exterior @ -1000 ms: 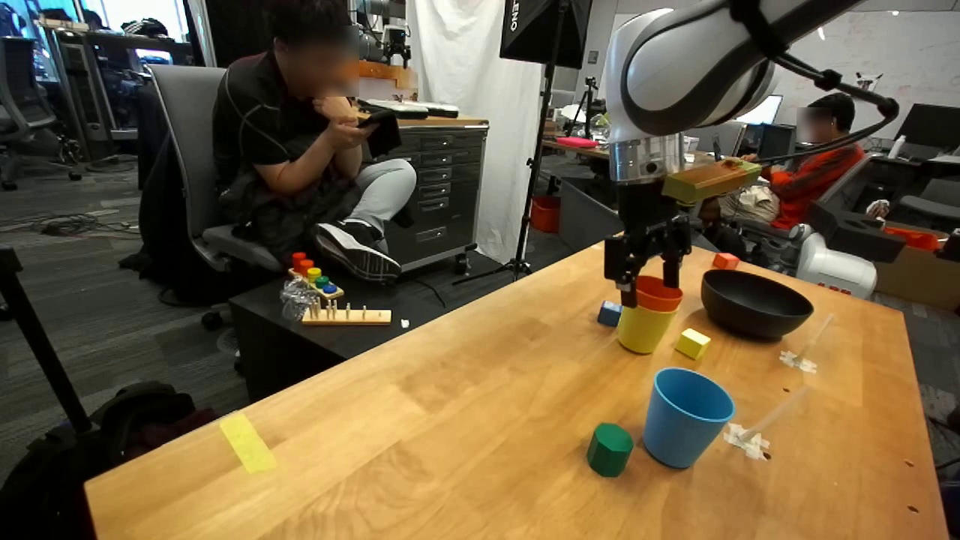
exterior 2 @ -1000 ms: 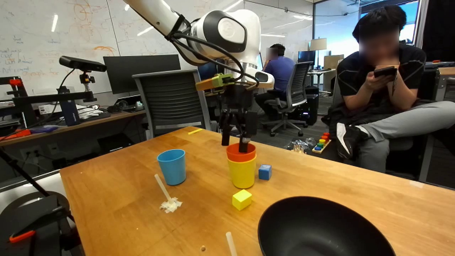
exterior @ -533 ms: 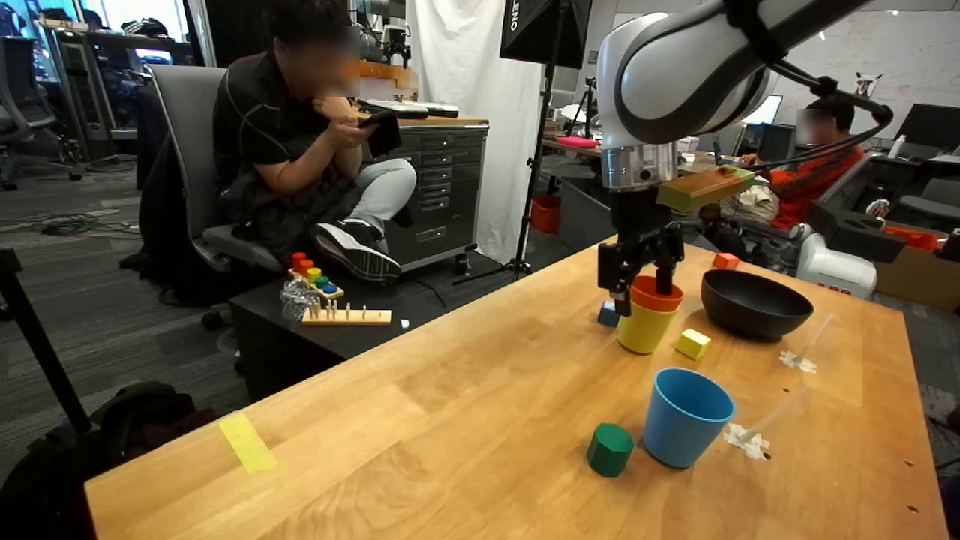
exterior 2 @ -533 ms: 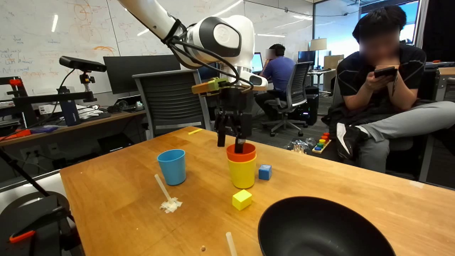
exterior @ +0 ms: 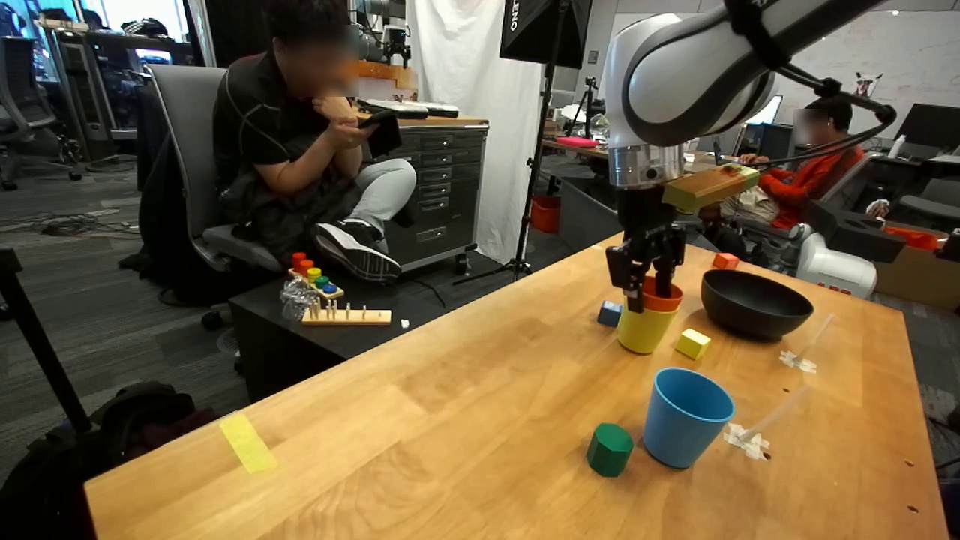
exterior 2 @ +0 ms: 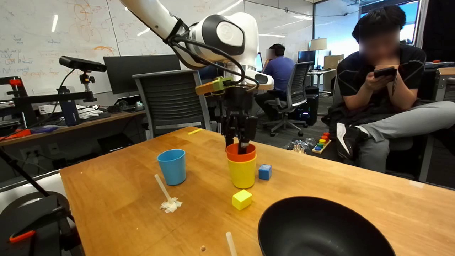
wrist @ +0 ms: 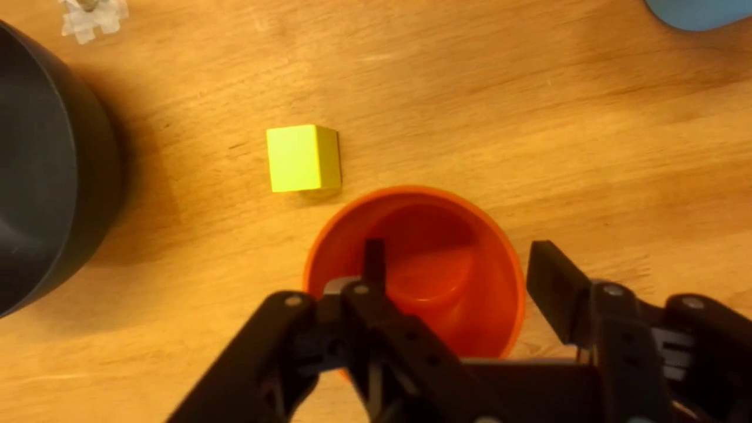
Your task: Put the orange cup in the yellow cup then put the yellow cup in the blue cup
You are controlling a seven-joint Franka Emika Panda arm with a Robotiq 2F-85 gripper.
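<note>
The orange cup (exterior 2: 241,158) sits inside the yellow cup (exterior 2: 242,174), its upper part showing above the yellow rim. Both stand upright on the table, also in an exterior view (exterior: 646,331). The wrist view looks down into the orange cup (wrist: 446,276); the yellow cup is hidden there. The light blue cup (exterior: 684,424) stands apart and upright; only its edge shows in the wrist view (wrist: 699,12). My gripper (wrist: 457,258) is partly open, pointing down at the cups. One finger is inside the orange cup, the other just outside its rim. Nothing is pinched.
A yellow block (wrist: 295,158) and a blue block (exterior 2: 265,172) lie close to the stacked cups. A black bowl (exterior: 754,304) stands nearby. A green block (exterior: 610,450) is beside the blue cup. Taped-down clear sticks (exterior 2: 163,188) rise from the table.
The gripper lowered and shifted to one side, then moved partly back. Its fingers have come closer together, one on each side of the orange cup's wall. The cups have not moved.
</note>
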